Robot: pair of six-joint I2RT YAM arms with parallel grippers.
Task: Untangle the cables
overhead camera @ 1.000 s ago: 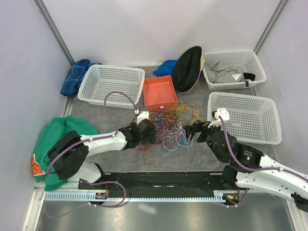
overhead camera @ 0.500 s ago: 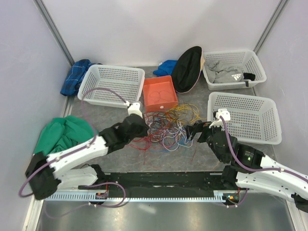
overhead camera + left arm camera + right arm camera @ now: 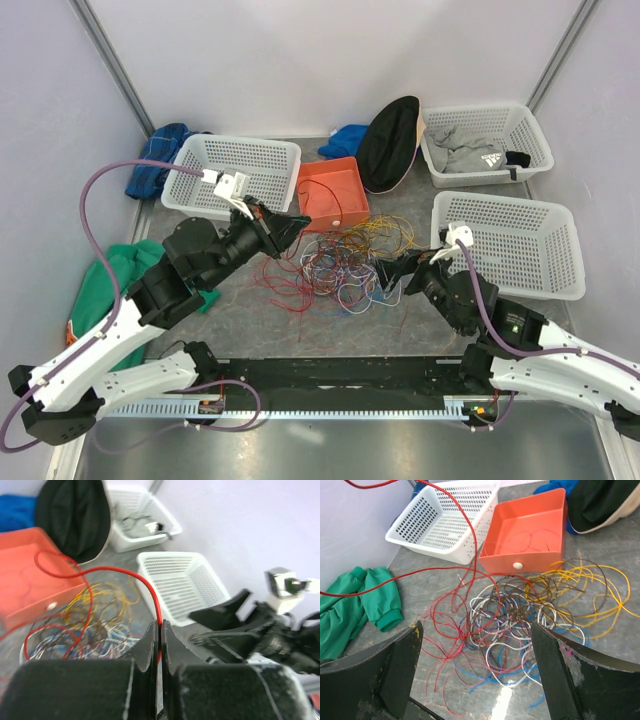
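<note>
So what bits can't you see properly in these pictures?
Top view: which cable crosses which in the cable tangle; strands too thin.
Left wrist view: red cable past the left tool; the tool itself hides it.
Right wrist view: red cable's far end; cut off by the top edge.

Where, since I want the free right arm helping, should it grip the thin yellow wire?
On its outer loop, where the thin yellow wire arcs clear of the tangled pile of coloured wires. Come straight down with the open right gripper, jaws astride the strand, since it seems to lie flat.
</note>
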